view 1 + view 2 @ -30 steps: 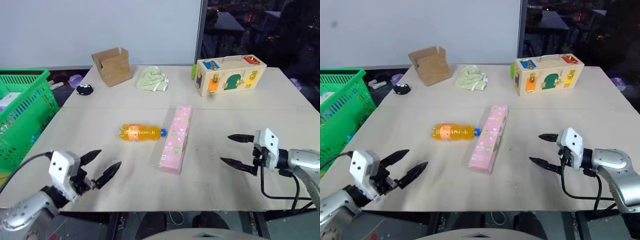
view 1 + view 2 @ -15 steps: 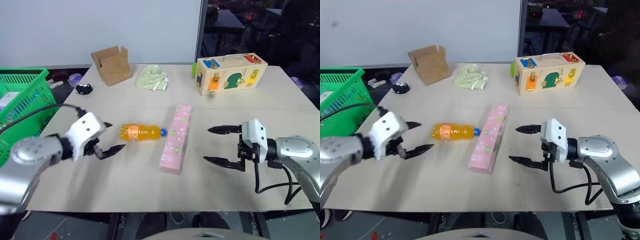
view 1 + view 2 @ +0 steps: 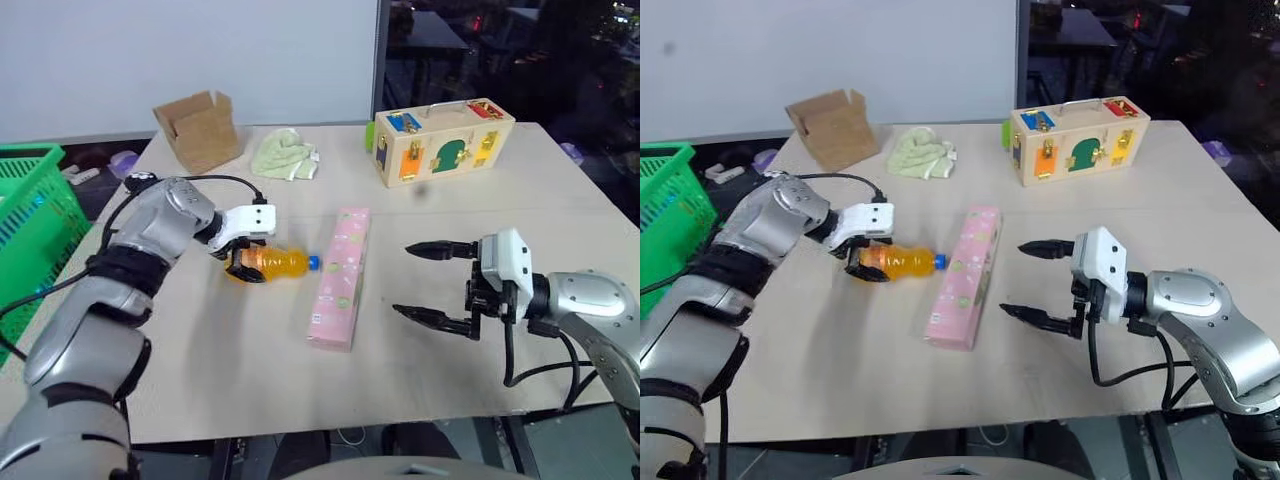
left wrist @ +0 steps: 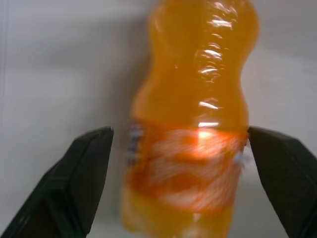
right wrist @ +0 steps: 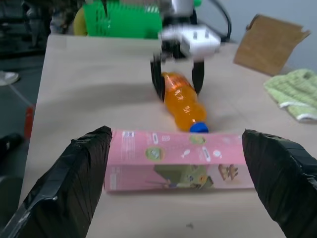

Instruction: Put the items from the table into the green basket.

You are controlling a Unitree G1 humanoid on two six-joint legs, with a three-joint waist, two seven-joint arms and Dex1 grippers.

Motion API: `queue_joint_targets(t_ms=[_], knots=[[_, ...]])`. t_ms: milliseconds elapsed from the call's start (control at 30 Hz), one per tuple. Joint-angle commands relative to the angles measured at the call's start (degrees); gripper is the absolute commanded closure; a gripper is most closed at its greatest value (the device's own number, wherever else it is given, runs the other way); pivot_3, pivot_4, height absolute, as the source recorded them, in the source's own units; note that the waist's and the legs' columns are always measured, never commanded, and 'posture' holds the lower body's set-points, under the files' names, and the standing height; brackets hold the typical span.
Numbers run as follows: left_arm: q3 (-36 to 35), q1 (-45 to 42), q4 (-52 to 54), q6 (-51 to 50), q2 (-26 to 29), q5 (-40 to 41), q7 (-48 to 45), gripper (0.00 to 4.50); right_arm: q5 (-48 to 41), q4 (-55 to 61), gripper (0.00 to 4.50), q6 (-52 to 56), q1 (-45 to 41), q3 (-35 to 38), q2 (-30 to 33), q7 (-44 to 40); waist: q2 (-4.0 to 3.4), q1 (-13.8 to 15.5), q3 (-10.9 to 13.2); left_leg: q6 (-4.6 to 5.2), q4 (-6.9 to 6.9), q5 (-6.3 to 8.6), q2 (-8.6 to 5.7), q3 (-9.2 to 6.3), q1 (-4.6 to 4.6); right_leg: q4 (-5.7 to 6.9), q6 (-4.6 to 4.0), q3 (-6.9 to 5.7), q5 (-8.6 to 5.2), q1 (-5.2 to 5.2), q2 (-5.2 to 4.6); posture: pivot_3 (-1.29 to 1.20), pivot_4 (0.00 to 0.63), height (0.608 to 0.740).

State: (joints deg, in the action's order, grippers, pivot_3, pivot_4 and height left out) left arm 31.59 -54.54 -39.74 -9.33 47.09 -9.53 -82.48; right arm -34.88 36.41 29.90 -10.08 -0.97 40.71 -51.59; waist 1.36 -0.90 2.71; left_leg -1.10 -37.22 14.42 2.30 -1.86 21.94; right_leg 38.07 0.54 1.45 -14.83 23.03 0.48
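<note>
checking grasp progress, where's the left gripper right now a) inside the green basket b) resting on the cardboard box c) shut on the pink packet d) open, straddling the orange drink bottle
d: the left gripper has a finger on each side of the lying bottle, with gaps showing between fingers and bottle in the left wrist view.

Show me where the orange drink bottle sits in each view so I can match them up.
Left eye: bottle left of centre, under the left gripper.
Right eye: bottle left of centre.
Left wrist: bottle central, between the fingers.
Right wrist: bottle upper centre.
Shared landmark: pink packet, at its cap.
</note>
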Motion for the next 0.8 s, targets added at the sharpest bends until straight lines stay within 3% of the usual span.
queue_joint_targets(t_ms=[33,200,233,333,533,700,800], knots=[[0.13,-3.37,-6.60,4.56,-2.06,-2.89,-2.17,0.03,-1.88,2.68,0.00,0.91,-0.99,0.87,0.16,0.99,0.00,-0.44,0.00,0.03,-0.01,0.02,0.00,0.04,-0.01,0.00,0.05,0.04,-0.02,0.00,-0.01,-0.07,0.000,0.740],[-0.46,-3.93,-12.25,8.41,-5.18,-5.86,0.00,0.03,-2.44,3.32,0.00,1.85,-1.78,1.28,0.57,1.75,0.00,-1.56,0.00,0.05,-0.03,0.03,0.00,0.04,-0.04,0.06,0.08,0.05,-0.04,0.00,-0.01,-0.08,0.000,0.740],[-0.51,-3.69,-12.77,8.53,-5.52,-6.20,-0.43,0.54,-2.37,3.30,0.00,1.87,-1.94,1.22,0.66,1.78,0.00,-1.59,0.00,0.05,-0.05,0.03,0.00,0.03,-0.03,0.08,0.09,0.04,-0.03,0.00,-0.01,-0.08,0.000,0.740],[-0.48,-2.04,-12.14,9.44,-4.86,-7.48,-0.76,1.40,-1.67,2.94,0.00,1.97,-2.66,0.50,1.00,1.71,-0.01,-1.68,-0.01,0.05,-0.07,0.03,0.00,0.09,-0.09,0.14,0.12,0.12,-0.02,0.00,-0.01,-0.07,0.000,0.740],[-8.16,2.22,-3.85,3.98,-2.90,-2.32,0.20,1.40,-0.70,1.96,0.00,1.78,-4.37,-0.75,0.88,1.82,-0.01,-1.97,-0.01,0.05,-0.07,0.03,0.01,0.12,-0.19,0.34,0.15,0.18,-0.03,0.00,0.00,-0.07,0.000,0.740],[-33.36,16.62,25.04,-25.19,3.89,13.27,6.58,1.40,0.35,-1.76,0.00,1.44,-9.72,-4.43,-4.66,3.73,0.40,-3.36,0.20,0.05,-0.12,0.03,0.03,0.20,-0.02,0.74,0.10,0.32,-0.01,0.32,-0.04,0.04,0.000,0.740],[-47.61,24.09,35.46,-36.31,4.52,16.34,15.98,1.40,0.15,-6.42,0.00,1.42,-14.94,-7.51,-10.92,4.34,0.53,-3.05,0.25,0.05,-0.11,0.03,0.13,0.05,-0.07,0.90,0.07,0.33,0.02,0.44,0.11,0.11,0.000,0.740]])
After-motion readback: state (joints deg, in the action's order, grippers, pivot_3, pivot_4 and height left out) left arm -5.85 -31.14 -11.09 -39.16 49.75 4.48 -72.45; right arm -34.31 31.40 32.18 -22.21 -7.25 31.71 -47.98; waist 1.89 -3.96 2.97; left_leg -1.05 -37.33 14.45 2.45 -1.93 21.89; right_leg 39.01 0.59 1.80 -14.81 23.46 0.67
